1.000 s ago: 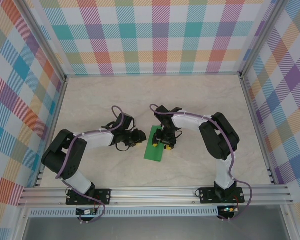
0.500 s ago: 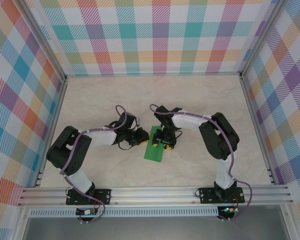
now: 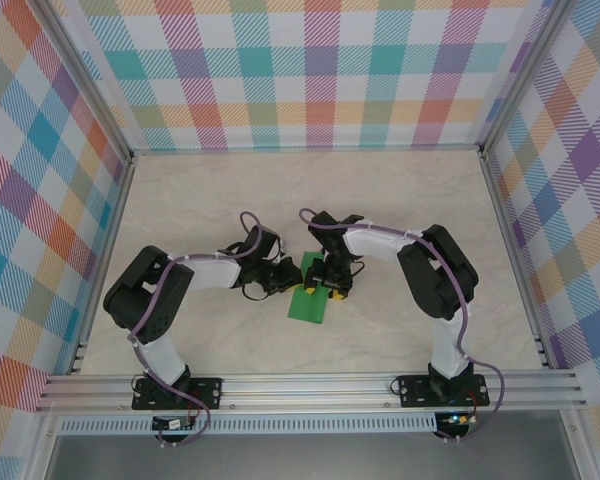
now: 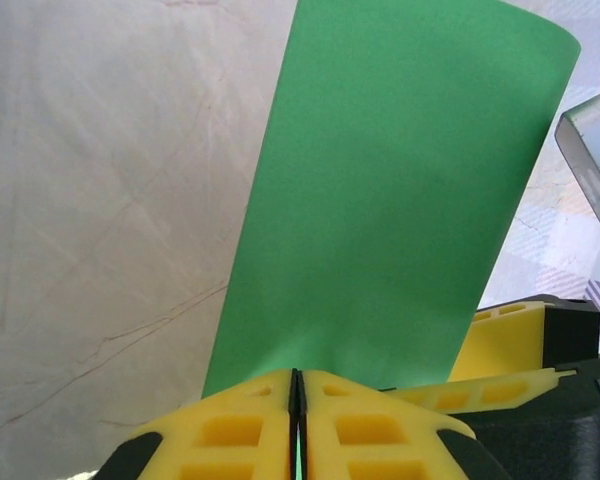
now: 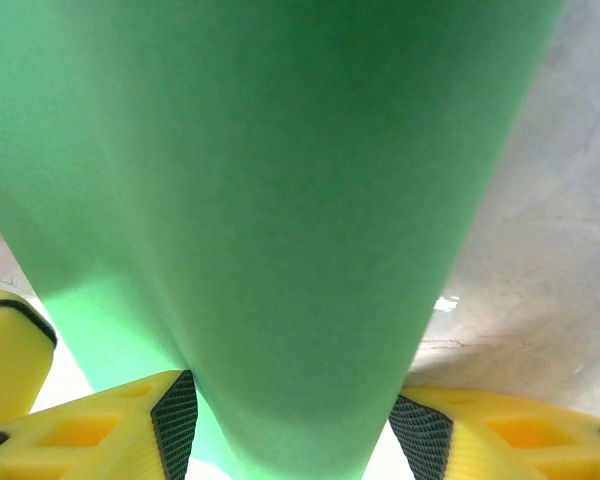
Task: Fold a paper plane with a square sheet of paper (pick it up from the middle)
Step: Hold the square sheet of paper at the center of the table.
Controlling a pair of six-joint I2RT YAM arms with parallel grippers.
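Note:
The square sheet of paper is bright green, folded to a narrow strip, and lies mid-table. My left gripper is at its left edge. In the left wrist view its jaws are pressed together with a sliver of the green paper between them. My right gripper stands over the strip's upper part. In the right wrist view the paper bulges up between both black pads of that gripper, which is part open. A paper plane is out of view.
The pale marbled tabletop is walled by checked panels at the back and sides. An aluminium rail with both arm bases runs along the near edge. The right gripper's yellow finger sits close beside the left one.
My left arm has reached right to the paper's left edge, and its jaws have shut on it. The right arm and the strip have stayed put.

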